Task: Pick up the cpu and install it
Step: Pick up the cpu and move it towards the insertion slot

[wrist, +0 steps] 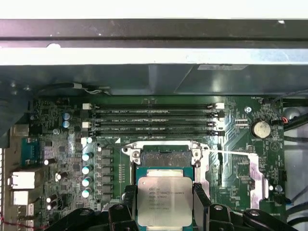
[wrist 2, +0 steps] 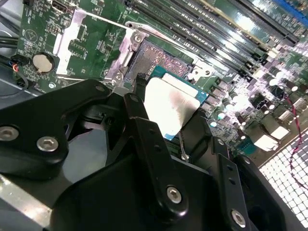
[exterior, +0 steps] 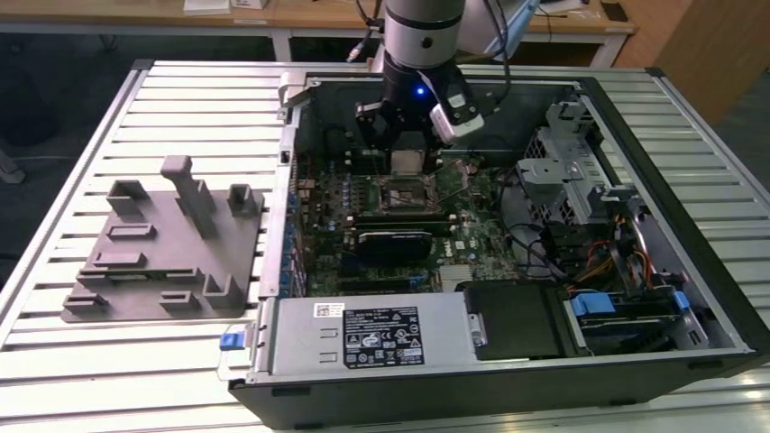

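Gripper clamped on two opposite edges of the cpu, silvery top exposed, holding it near the open socket on the motherboard, far inside the opened computer case; grey tray well apart, at the exterior view's left.

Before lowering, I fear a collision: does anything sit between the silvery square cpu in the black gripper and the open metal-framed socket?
Nothing visible. The black gripper holds the silvery square cpu near the metal-framed socket, whose bed lies bare.
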You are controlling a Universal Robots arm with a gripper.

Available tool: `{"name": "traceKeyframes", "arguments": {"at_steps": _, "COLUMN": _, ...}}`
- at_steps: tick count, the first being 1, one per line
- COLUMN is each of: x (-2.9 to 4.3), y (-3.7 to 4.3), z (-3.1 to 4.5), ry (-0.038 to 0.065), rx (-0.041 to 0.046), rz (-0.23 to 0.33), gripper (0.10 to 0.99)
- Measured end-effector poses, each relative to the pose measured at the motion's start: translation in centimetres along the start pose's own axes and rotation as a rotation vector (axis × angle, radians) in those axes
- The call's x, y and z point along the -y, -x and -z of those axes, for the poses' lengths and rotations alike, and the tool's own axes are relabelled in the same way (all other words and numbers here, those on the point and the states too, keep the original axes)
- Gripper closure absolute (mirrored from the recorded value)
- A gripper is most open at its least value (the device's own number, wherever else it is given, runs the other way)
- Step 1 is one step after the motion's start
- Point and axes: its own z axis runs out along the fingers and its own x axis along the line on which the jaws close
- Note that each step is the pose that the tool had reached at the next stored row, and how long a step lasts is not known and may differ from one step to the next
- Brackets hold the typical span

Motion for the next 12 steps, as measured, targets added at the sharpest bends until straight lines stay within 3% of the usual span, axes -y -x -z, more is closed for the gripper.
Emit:
{"name": "traceKeyframes", "arguments": {"at_steps": 3, "x": -0.12, "y": -0.01, "z": -0.15, "ry": -0.006, "rx": 0.0002, "rz": 0.0, "gripper": 0.545}}
{"name": "traceKeyframes", "arguments": {"at_steps": 8, "x": -0.11, "y": -0.01, "z": -0.43, "ry": -0.038, "rx": 0.0009, "rz": 0.001, "gripper": 0.545}}
{"name": "traceKeyframes", "arguments": {"at_steps": 12, "x": -0.08, "y": 0.14, "z": -0.97, "ry": -0.044, "rx": 0.0011, "rz": 0.001, "gripper": 0.545}}
